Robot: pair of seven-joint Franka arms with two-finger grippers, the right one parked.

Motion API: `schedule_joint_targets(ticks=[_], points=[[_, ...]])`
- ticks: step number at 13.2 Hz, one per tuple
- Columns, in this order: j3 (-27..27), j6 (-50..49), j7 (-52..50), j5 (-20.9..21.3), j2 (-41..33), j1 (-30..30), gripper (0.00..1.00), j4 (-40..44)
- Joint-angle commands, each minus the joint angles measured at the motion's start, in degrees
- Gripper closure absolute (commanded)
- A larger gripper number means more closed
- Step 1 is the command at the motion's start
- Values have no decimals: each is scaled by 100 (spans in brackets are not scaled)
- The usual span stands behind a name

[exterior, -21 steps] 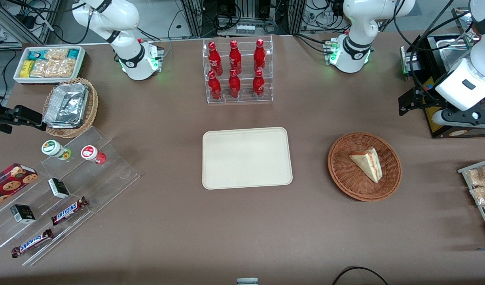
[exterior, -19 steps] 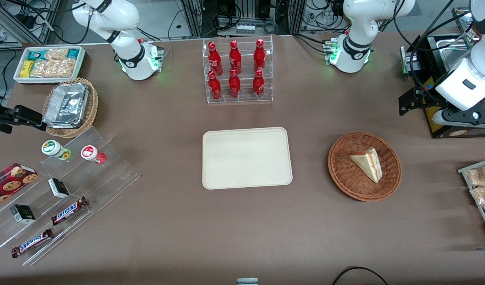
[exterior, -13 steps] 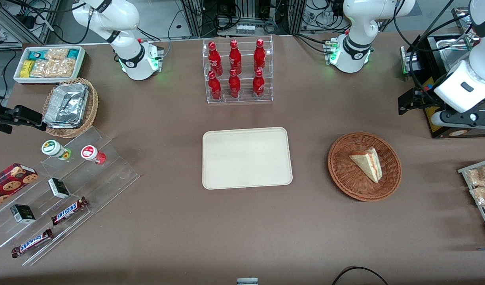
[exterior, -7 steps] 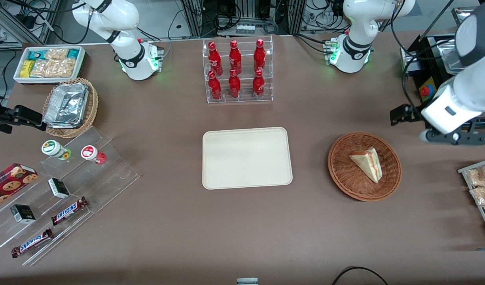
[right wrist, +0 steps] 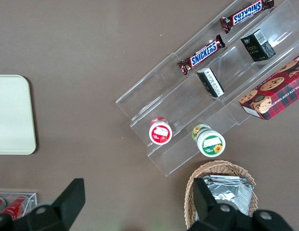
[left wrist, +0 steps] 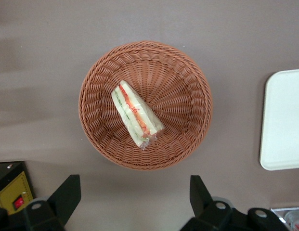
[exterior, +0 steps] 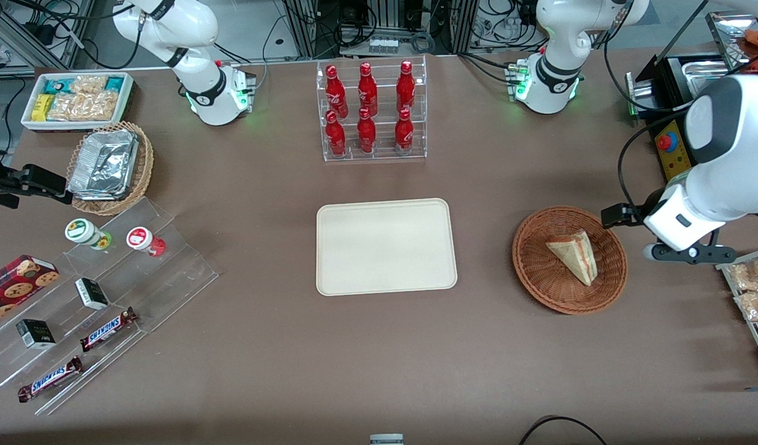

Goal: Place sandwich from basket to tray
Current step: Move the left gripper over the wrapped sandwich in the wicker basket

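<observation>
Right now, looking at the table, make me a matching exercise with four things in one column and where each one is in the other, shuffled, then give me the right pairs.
Things:
1. sandwich
2. tray
3. tool
4. red bottles

Places:
A. in a clear rack, farther from the front camera than the tray
B. flat on the table between the bottle rack and the front camera, nothing on it
C. lying in the basket
D. open, hanging above the table beside the basket's rim, holding nothing

Pairs: 1-C, 2-B, 3-D, 4-A
</observation>
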Motion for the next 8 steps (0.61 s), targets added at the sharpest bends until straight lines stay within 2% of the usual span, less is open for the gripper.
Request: schedule_joint_targets(ticks=[1, 5, 8], points=[[-41, 421, -1355, 31, -159, 8, 0, -458], [-42, 1238, -1737, 22, -396, -1, 0, -1240], [-42, 1617, -2404, -4, -440, -1, 0, -1628]])
